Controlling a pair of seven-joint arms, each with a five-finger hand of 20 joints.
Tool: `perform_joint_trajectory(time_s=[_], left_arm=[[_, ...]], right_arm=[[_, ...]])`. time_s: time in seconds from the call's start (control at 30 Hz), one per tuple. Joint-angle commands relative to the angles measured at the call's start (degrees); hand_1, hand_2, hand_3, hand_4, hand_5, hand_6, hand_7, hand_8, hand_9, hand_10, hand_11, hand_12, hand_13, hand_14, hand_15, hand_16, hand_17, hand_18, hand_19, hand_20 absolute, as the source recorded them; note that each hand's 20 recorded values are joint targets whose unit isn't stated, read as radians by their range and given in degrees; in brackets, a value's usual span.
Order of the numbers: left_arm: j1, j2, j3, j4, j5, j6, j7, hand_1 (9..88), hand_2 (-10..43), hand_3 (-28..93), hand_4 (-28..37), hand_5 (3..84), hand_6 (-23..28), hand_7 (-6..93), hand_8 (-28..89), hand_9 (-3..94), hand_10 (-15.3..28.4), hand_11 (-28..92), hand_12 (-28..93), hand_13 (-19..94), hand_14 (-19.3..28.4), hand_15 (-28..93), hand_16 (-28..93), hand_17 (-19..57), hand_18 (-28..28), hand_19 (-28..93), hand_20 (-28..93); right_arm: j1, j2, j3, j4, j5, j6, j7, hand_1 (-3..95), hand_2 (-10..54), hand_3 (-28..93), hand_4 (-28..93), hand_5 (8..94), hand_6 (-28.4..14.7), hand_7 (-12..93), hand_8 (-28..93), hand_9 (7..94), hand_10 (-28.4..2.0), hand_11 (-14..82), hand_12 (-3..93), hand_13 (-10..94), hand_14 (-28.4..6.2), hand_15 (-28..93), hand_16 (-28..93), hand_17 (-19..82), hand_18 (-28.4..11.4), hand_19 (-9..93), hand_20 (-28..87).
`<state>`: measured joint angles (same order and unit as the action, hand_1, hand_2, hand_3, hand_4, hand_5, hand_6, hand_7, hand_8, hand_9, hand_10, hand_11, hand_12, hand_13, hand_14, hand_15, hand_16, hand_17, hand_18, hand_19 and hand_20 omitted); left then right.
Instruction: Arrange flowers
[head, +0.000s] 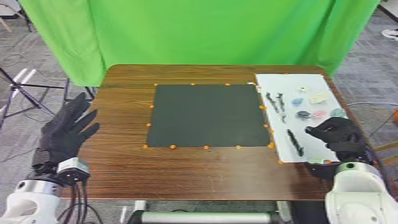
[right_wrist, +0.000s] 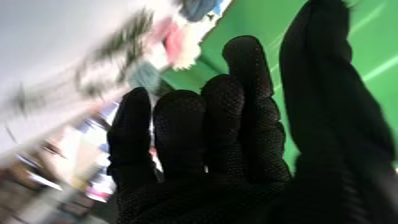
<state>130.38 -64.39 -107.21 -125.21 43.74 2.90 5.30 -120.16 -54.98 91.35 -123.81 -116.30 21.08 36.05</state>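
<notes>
Left hand (head: 60, 137): left side of the frame, fingers straight and spread wide, nothing held. Right hand (head: 341, 135): right side, over the white board (head: 278, 155), fingers partly curled, nothing held. Flower heads (head: 318, 114), pink, blue and pale among them, lie on that board, right of centre. Dark stems (head: 295, 142) lie along its left part. Black mat (head: 208, 116): mid-frame, on the table (head: 191, 172).

Pink flower (head: 319, 114), white board (head: 303, 133)
</notes>
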Motion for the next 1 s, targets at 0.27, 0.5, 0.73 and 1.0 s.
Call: perform_joint_trajectory(time_s=[0.27,0.5,0.73,1.0], left_arm=[[1.97,0.11,-1.16,-0.87,0.18,0.36,-0.19,22.4,-2.7,70,-28.3,21.0,0.6,20.3,-11,16.5,8.7,12,18,13,11.9,16,6,-12.1,17.8,35,8],[2.16,0.22,-1.54,-0.97,-0.08,0.59,-0.15,22.4,-2.7,70,-28.3,21.0,0.6,20.2,-11,16.7,8.7,12,18,13,12.0,16,6,-12.2,17.8,35,8],[2.46,-0.09,-1.7,-1.11,-0.21,0.96,0.02,22.4,-2.7,70,-28.3,21.1,0.6,20.1,-11,16.8,8.8,12,18,13,11.9,16,6,-12.2,17.8,35,8],[2.21,-0.15,-1.73,-1.0,-0.21,0.92,-0.07,22.4,-2.5,69,-28.3,21.1,0.6,20.2,-11,17.0,8.9,12,18,13,11.9,16,6,-12.2,17.8,35,8]], right_arm=[[-3.16,-0.42,-1.38,-0.21,-26.53,-9.85,-2.2,33.4,-9.5,65,-28,50.7,-0.6,61,-23,49.0,-12.0,66.0,46.9,45,-13.4,84,34,12,-19.5,71,51],[-1.77,-0.53,-2.53,0.83,-26.67,-13.22,-0.63,27.4,-9.5,73,-28,50.2,-0.8,60,-23,48.5,-12.4,65.8,46.5,44,-13.6,84,33,11,-19.7,71,51],[-1.85,-1.52,-2.44,1.53,-25.28,-16.47,-0.22,26.6,-9.5,73,-28,48.8,-1.0,60,-23,46.6,-13.2,64.9,46.4,42,-13.9,83,33,10,-19.6,70,51],[0.2,-2.01,-4.69,3.76,-25.51,-18.94,0.87,25.5,-9.5,75,-28,46.5,-1.9,59,-23,46.2,-13.4,65.0,45.4,42,-14.0,83,32,10,-19.6,70,51]])
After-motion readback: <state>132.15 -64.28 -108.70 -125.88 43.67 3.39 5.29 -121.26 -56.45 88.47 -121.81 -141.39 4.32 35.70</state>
